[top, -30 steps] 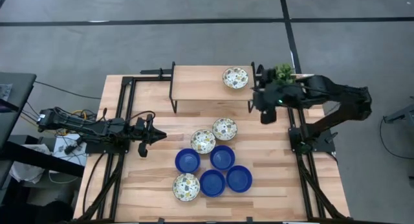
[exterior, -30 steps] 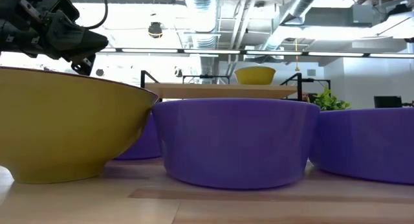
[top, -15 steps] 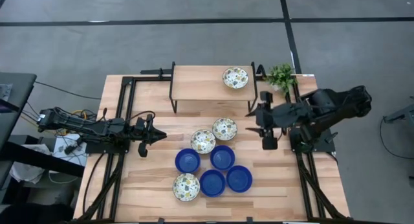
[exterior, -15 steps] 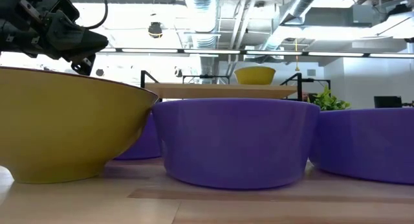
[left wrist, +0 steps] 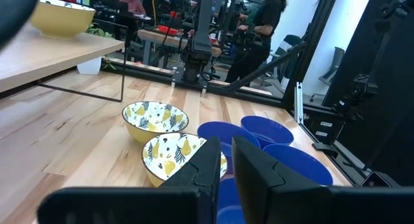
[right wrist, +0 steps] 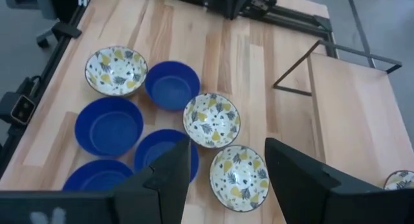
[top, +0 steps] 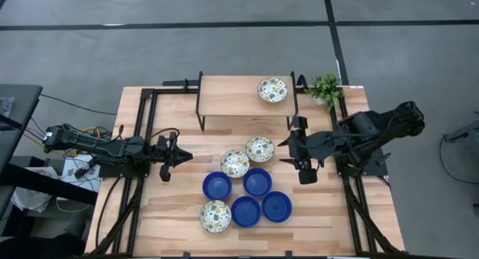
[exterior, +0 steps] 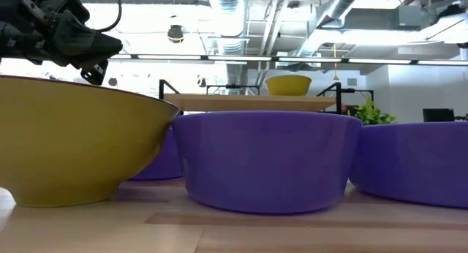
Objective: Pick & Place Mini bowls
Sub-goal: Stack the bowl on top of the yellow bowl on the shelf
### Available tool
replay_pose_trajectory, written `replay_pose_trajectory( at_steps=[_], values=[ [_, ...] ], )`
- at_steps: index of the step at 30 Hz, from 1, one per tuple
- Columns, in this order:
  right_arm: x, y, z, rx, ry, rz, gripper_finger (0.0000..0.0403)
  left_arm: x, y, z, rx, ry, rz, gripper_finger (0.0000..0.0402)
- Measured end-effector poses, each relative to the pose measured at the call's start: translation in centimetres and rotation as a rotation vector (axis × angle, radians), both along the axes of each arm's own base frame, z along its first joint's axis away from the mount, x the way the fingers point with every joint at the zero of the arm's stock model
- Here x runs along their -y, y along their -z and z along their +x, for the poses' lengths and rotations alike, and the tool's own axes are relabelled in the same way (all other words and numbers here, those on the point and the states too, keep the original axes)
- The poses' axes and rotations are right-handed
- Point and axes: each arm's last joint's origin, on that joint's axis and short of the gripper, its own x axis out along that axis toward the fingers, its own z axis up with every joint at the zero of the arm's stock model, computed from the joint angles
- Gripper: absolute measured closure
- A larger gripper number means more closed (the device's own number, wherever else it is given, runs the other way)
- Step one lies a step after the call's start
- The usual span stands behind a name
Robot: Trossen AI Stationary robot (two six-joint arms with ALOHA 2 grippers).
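The right gripper [top: 290,152] hangs with its jaws about half open and nothing in them, just beside the nearest patterned bowl [top: 260,148], which in its own wrist view sits in the gap between the two fingers [right wrist: 169,174]. The gripper's path suggests a blue bowl is the next pick. The nearest patterned bowl is small and round, white inside with green-yellow leaves, touching a second patterned bowl [top: 234,163]. Beyond the jaws lie four glossy blue bowls [top: 257,181] and a third patterned bowl [top: 215,215]. One patterned bowl [top: 272,89] already rests on the raised shelf [top: 232,98], likely the drop spot. The left gripper [top: 182,157] waits nearly closed, empty, well apart from the cluster.
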Motion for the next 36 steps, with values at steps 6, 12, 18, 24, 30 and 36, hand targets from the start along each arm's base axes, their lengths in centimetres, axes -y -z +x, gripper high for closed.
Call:
replay_pose_trajectory(
  at_steps=[6, 12, 18, 24, 30, 36],
  values=[
    [-0.5, 0.6, 0.8, -0.02, -0.002, -0.007, 0.0214, 0.0, -0.1, 0.0, 0.007, 0.0, -0.001, 0.0362],
    [-1.3, 1.2, 1.4, -0.042, -0.027, -0.01, 0.0214, 0.0, -0.1, 0.0, 0.01, 0.001, -0.005, 0.0363],
    [-2.0, 1.7, 2.1, -0.048, -0.057, 0.006, 0.0214, 0.0, -0.1, 0.0, 0.009, 0.001, -0.005, 0.0363],
    [-2.9, 2.6, 2.9, -0.089, -0.11, 0.039, 0.0214, 0.0, 0.0, 0.1, -0.004, 0.001, -0.002, 0.0362],
    [-3.6, 4.8, 4.0, -0.234, -0.139, 0.013, 0.0214, 0.0, 0.2, 0.2, -0.018, 0.001, 0.001, 0.0363],
    [-4.3, 8.1, 5.5, -0.429, -0.223, -0.106, 0.0214, 0.1, 0.2, 0.3, -0.023, 0.001, 0.002, 0.0363]
  ],
)
